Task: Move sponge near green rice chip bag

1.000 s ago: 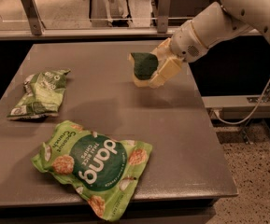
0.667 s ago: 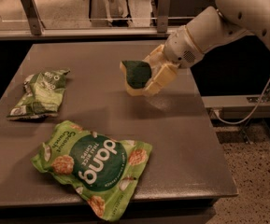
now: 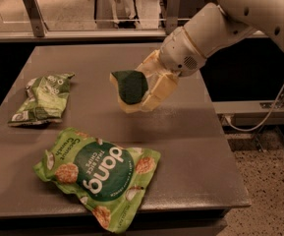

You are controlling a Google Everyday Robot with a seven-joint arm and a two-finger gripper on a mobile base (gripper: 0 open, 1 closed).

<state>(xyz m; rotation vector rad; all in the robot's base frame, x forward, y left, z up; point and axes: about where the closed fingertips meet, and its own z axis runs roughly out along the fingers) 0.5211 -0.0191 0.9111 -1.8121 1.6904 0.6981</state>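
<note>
My gripper (image 3: 142, 90) is shut on the sponge (image 3: 129, 86), which shows its dark green scrub face with a pale yellow edge. It is held tilted in the air above the middle of the table. The green rice chip bag (image 3: 98, 173) lies flat near the table's front edge, light green with a dark green "dang" circle and round tan chips. The sponge hangs above and a little to the right of the bag, apart from it.
A smaller green-and-white bag (image 3: 43, 98) lies at the table's left. The grey table (image 3: 195, 146) ends at the right over a speckled floor. A rail and metal posts (image 3: 33, 11) run behind the table. A cable (image 3: 274, 107) hangs at right.
The arm has carried the sponge leftward and toward the front of the table, closer to the chip bag. Both bags have stayed put.
</note>
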